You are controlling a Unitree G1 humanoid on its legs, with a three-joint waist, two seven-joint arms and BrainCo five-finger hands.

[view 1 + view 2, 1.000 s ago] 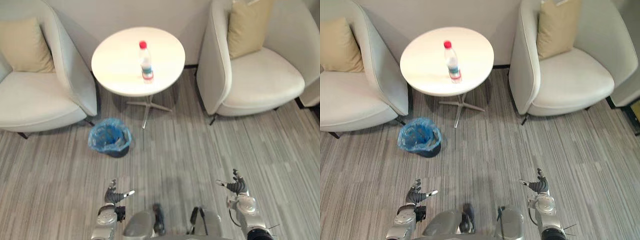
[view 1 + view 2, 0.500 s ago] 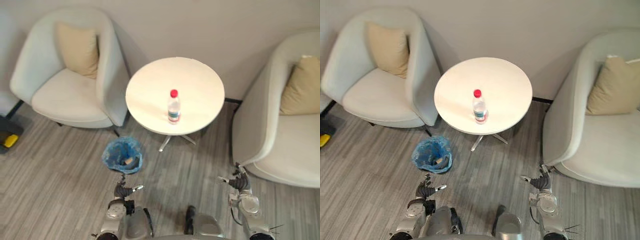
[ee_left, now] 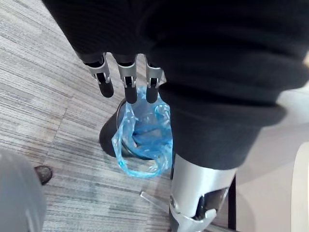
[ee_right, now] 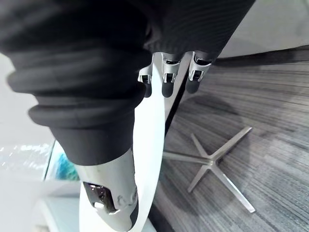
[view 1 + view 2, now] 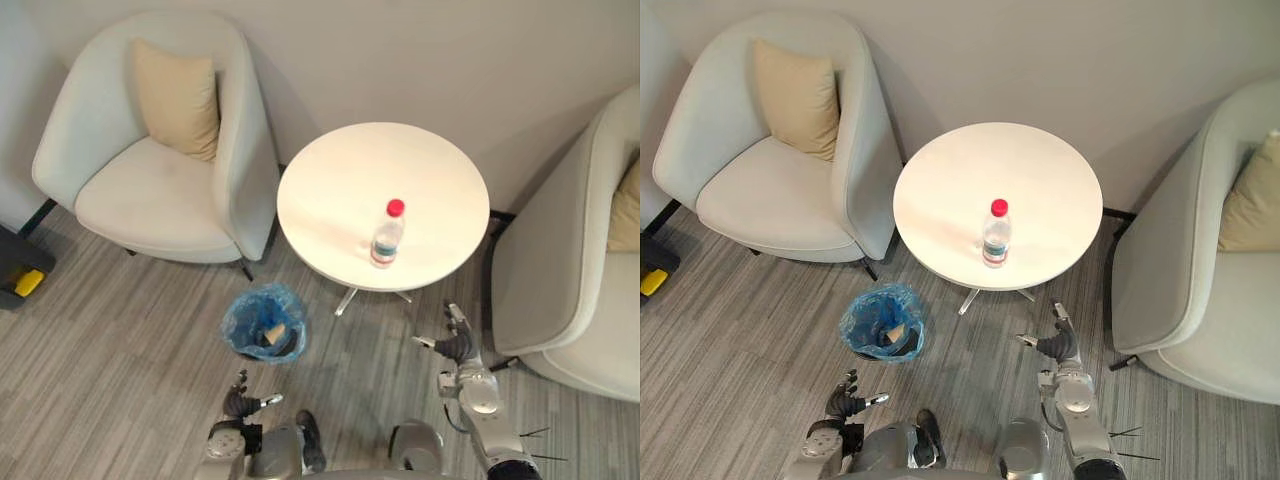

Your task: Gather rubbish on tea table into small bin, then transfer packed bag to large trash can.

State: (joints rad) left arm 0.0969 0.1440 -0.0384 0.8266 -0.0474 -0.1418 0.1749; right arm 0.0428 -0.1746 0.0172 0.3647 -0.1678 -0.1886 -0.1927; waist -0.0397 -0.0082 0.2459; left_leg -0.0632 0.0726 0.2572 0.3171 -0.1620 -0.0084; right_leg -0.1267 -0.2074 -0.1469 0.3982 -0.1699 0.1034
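A red-capped plastic bottle (image 5: 386, 234) stands upright on the round tea table (image 5: 330, 200). The blue-bagged small bin (image 5: 264, 322) sits on the floor (image 5: 120, 345) beside the table. Low down, left hand (image 5: 241, 404) and right hand (image 5: 457, 347) hang empty, fingers loosely spread.

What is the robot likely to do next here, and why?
Probably raise the right hand toward the bottle. The bottle stands upright on the near side of the table, just above that open, empty hand. The bin sits on the floor beside the table.
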